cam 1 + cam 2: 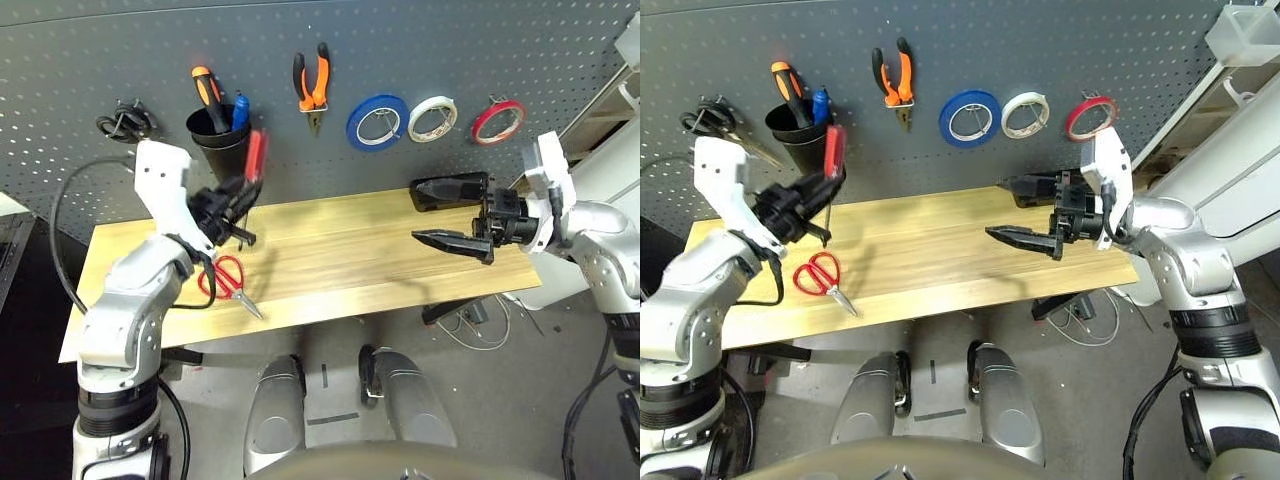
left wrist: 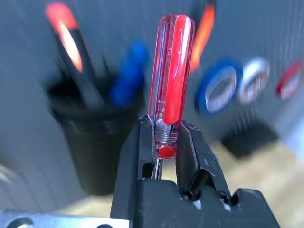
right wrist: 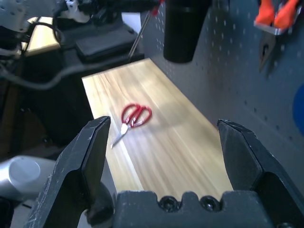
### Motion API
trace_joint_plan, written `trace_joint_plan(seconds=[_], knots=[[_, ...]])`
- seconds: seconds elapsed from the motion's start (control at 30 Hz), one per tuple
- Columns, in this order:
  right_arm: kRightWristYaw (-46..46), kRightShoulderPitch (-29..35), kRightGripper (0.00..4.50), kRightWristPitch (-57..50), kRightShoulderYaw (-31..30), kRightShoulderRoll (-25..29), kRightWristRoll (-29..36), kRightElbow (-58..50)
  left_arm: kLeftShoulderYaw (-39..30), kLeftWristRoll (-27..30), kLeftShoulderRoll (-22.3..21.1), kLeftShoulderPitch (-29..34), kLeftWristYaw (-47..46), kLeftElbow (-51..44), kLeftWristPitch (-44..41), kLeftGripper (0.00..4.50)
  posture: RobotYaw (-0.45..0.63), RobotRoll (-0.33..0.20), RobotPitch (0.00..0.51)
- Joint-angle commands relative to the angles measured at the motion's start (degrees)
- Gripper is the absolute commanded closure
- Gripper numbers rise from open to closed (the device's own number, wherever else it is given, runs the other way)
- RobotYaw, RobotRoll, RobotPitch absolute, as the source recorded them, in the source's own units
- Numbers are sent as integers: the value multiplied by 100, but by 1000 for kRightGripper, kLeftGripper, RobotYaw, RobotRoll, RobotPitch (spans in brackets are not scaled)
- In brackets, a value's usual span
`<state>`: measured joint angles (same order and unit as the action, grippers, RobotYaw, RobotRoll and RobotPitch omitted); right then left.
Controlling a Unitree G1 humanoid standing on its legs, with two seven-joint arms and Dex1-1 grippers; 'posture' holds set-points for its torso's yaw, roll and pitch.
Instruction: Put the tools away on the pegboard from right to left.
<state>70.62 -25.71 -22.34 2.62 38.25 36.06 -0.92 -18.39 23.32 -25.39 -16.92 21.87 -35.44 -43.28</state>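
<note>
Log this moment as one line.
left tool: shut on screwdriver, near cup | right tool: open | scissors: on table

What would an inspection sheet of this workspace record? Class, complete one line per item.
Surface: light wooden tabletop, the red-handled scissors and a black object lying on it.
Job's things: thin red tape ring and orange-and-black-handled pliers hang on the dark grey perforated pegboard; red-handled screwdriver held near the black cup.
Clutter: blue tape roll, white tape roll on hooks.
Grippers: left gripper shut on the screwdriver; right gripper open, empty.
Cables: black cable by left arm.
Surroundings: cables on the floor.
</note>
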Motion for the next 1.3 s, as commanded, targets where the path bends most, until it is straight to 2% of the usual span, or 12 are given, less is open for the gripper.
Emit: trace_joint_plan(seconds=[0.03, 0.17, 0.27, 0.33, 0.43, 0.67, 0.97, 1.13, 1.3], knots=[[169, -157, 0, 13, 96, 27, 63, 77, -205, 307, -265, -126, 82, -275, -15, 3802, 65, 0, 91], [187, -683, 0, -70, 174, -20, 164, 175, -742, 832, -647, -694, -18, -45, -329, 3802, 73, 0, 92], [226, -898, 0, -35, 145, -47, 122, 298, -809, 923, -691, -1171, -179, 331, -252, 3802, 68, 0, 92], [268, -981, 0, -44, 128, -56, 117, 361, -875, 987, -445, -1548, -510, 612, -176, 3802, 57, 0, 94], [295, -1016, 0, -44, 133, -69, 110, 389, -859, 947, -244, -1777, -804, 789, -39, 3802, 52, 0, 96], [201, -891, 0, -86, 126, -167, 129, 228, -646, 624, 357, -2386, -1329, 1838, 906, 3802, 17, 0, 102], [-82, -804, 0, -225, 158, -354, 228, -59, -19, -217, 767, -2328, -1429, 2820, 2338, 3802, -20, 0, 115], [-236, -847, 0, -233, 224, -412, 256, -76, 318, -715, 733, -2146, -1340, 3267, 2950, 3802, -23, 0, 130], [-306, -832, 0, -275, 240, -421, 311, -87, 414, -820, 863, -2059, -1341, 3546, 3227, 3802, -26, 0, 136]])
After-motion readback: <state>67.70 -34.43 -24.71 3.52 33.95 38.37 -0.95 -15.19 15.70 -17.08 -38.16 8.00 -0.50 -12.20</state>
